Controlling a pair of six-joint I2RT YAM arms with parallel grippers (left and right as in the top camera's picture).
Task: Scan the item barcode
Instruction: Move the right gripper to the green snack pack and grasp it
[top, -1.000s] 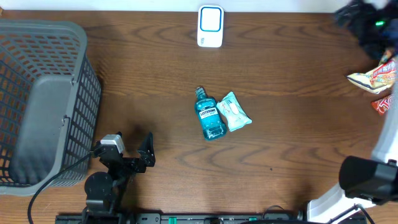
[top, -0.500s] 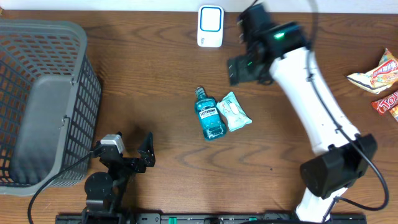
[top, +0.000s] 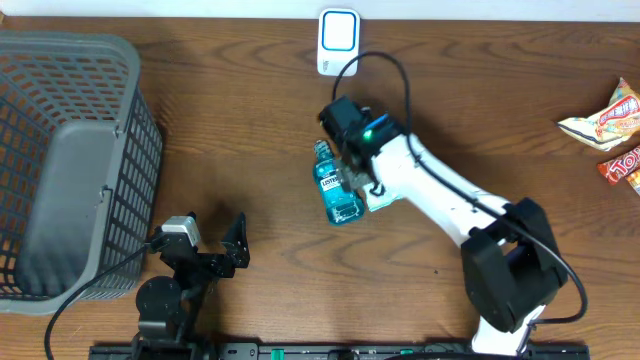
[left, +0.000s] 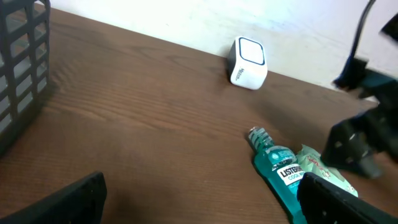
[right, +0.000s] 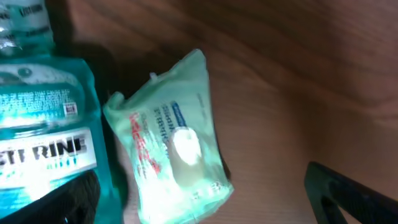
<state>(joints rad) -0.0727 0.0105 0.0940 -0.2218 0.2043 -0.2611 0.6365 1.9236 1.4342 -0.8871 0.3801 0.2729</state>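
Swinging in from beside the scanner (top: 338, 42), the right arm now reaches over the two items lying on the near side of it; bottle, packet and left arm lie as before.

Far to the scanner's left, the grey mesh basket (top: 145, 140) stands on the wooden table (top: 250, 100). Nearer the front edge and still left of the scanner, the left gripper (top: 208, 238) rests with its fingers spread wide and nothing between them.

Almost straight in front of the scanner lies the mouthwash bottle (top: 335, 195), flat on its back with the label up. Its long axis runs toward and away from the scanner: the cap end points at the scanner, and the base points to the front edge, swung slightly right. Touching its right side is the pale green wipes packet (right: 174, 149), lying roughly parallel to it and mostly hidden under the arm from overhead.

The right gripper (top: 352, 170) hovers over the bottle's shoulder and the packet, fingers fully apart, gripping nothing.

Far right of the scanner, at the table's edge, lie colourful snack packets (top: 605, 120).
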